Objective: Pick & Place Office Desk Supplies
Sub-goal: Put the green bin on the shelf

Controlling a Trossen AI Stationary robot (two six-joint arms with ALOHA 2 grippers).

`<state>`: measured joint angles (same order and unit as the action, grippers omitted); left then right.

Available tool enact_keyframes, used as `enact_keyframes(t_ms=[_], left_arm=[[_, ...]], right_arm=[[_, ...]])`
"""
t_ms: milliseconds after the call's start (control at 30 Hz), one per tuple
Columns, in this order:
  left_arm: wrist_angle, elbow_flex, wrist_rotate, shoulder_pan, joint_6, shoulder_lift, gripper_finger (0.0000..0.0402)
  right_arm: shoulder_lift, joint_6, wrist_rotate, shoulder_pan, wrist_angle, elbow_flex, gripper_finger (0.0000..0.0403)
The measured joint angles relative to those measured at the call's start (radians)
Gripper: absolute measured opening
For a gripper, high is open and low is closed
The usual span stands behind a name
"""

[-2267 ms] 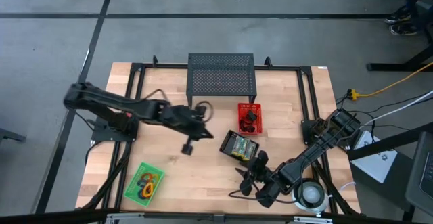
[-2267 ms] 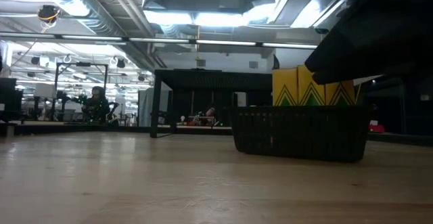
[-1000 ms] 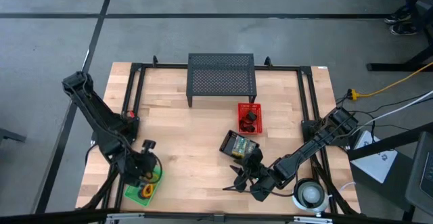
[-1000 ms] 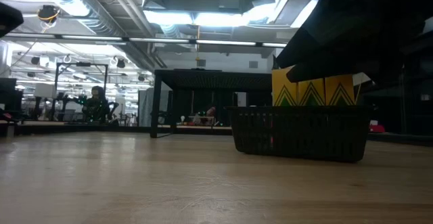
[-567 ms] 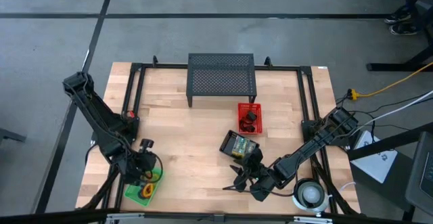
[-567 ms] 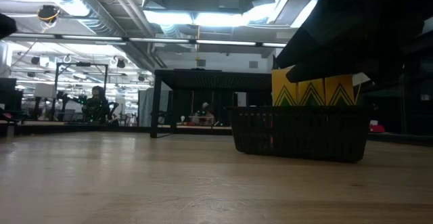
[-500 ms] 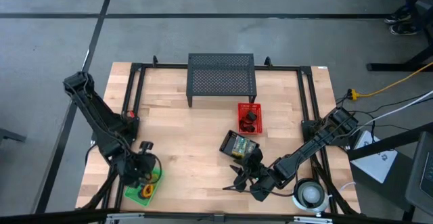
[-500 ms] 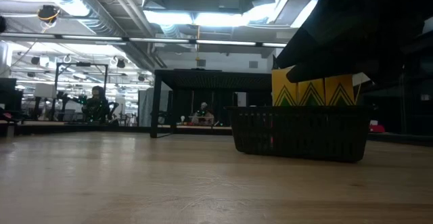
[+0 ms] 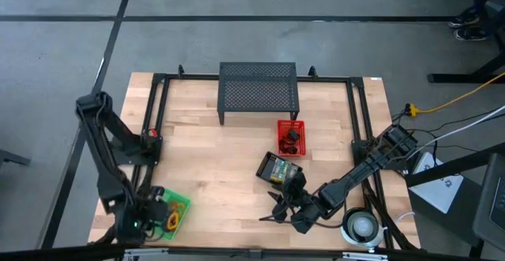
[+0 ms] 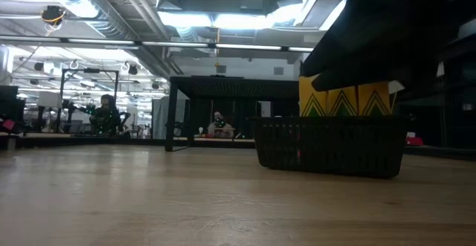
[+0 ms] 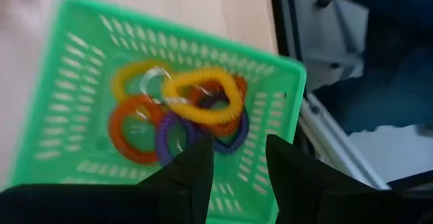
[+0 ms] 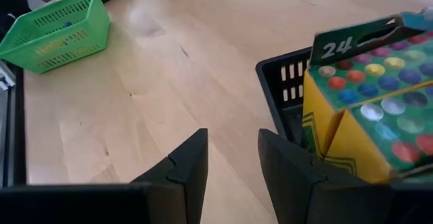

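Left arm over green basket

Since a second ago: left gripper (image 9: 136, 226) moved toward the table's near-left corner, now over the green basket; right gripper (image 9: 286, 209) unmoved.

High view: crayon boxes (image 9: 279, 169) just beyond right fingertips.

Left wrist view: fingers (image 11: 200, 171) parted, empty; springy coiled loops (image 11: 181, 110) ahead.

Right wrist view: fingers (image 12: 189, 164) parted, empty; glossy cardboard boxes upright in black basket (image 12: 283, 77). Best gripped across flat faces.
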<state>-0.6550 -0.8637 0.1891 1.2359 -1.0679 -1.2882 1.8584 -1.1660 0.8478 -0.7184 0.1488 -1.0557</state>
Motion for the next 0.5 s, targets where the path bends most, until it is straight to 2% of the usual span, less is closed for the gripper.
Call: enact_keyframes(t_ms=[167, 333, 500], left_arm=[[0.000, -0.085, -0.021, 0.037, -0.021, -0.140, 0.0132], [-0.016, -0.180, -0.024, 0.040, -0.011, -0.228, 0.0132], [-0.061, -0.211, -0.046, 0.040, 0.006, -0.323, 0.0132]], right_arm=[[0.000, 0.017, 0.000, 0.018, 0.000, 0.000, 0.0132], [0.000, 0.025, -0.007, 0.039, 0.000, 0.000, 0.0132], [0.000, 0.029, -0.037, 0.053, 0.000, 0.000, 0.0132]])
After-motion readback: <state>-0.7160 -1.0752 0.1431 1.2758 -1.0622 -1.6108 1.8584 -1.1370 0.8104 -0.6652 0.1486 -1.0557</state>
